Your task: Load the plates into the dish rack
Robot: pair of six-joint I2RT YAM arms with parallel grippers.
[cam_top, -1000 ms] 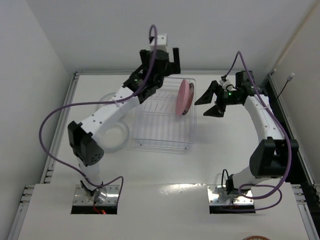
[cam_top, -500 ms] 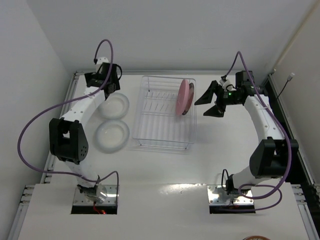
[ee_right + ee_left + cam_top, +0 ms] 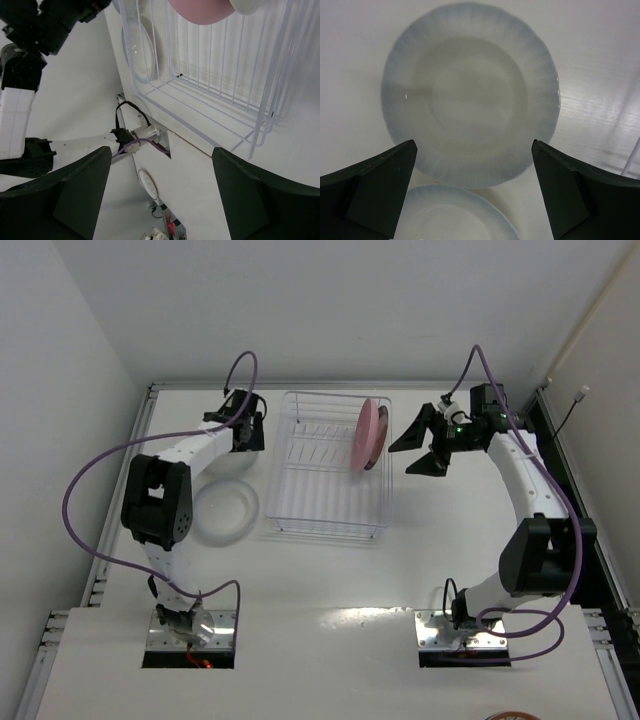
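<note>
**Dish rack check: two plates in, two out**

Found pink plate (image 3: 368, 433) standing on edge at the right end of the dish rack (image 3: 320, 533), frame centre. Observed left gripper (image 3: 473, 145) spread wide above a clear plate (image 3: 470, 95) lying flat on the tabletop (image 3: 330, 580), upper left. Noted second clear plate (image 3: 225, 512) just beside it. Recorded right gripper (image 3: 418, 448) spread open, near the rack's right side, not touching.

Two clear plates (image 3: 470, 95) (end effector (image 3: 473, 150) agape)
</note>
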